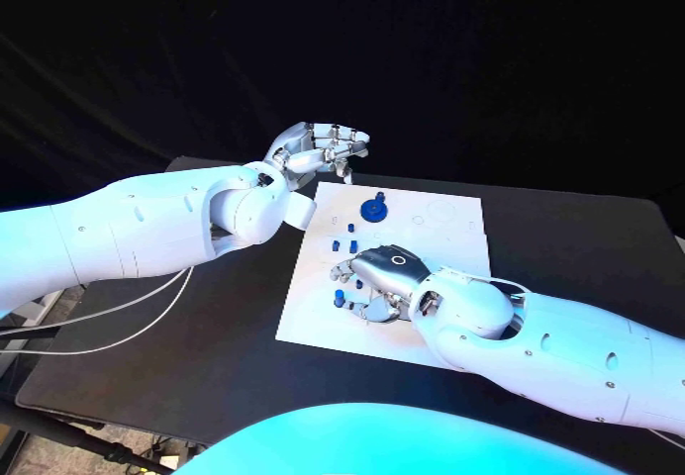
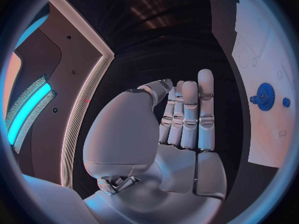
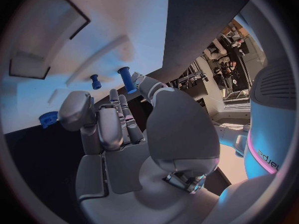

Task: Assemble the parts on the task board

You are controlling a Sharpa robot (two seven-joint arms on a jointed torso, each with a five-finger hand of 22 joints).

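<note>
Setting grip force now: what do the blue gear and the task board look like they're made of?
Blue gear: probably moulded or printed plastic, matte, uniform colour with no metallic glint. Task board: looks like a rigid white plastic or painted plate, matte, with shallow recesses; the exact material is unclear.

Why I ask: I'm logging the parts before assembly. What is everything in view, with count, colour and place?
table: one, black, under everything
task board: one, white, middle of the table
gear: one, blue, on the board's far part
small pegs: several, exact count unclear, blue, on the board's left part between the gear and the right robot hand
cables: a few, white, on the table's left side
arms: two, white, coming in from either side
left robot hand: one, silver, raised beyond the board's far left corner, holding nothing
right robot hand: one, silver, raised well above the board's near left part, over the pegs; any hold is unclear
</note>
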